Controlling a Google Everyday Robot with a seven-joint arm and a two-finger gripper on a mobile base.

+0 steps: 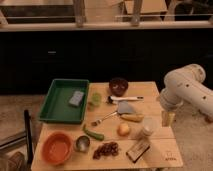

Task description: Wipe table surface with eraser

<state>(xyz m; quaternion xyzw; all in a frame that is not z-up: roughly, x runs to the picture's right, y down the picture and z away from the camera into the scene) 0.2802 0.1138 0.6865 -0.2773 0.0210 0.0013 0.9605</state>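
The eraser (pixel 138 149), a dark brown block with a pale tan strip, lies near the front right of the light wooden table surface (pixel 165 150), close to the small dark print (pixel 169 158) at the front right corner. My gripper (pixel 167 118) hangs from the white arm (pixel 187 90) at the table's right edge, above and behind the eraser, apart from it. Nothing shows in its grip.
A green tray (pixel 56 105) at the left holds a blue-grey sponge (pixel 76 98). An orange bowl (pixel 57 148), metal cup (pixel 82 143), grapes (pixel 106 149), green chili (pixel 93 133), fork (pixel 104 119), onion (pixel 123 129), clear cup (pixel 147 127), dark bowl (pixel 118 86) and green cup (pixel 95 99) crowd the table.
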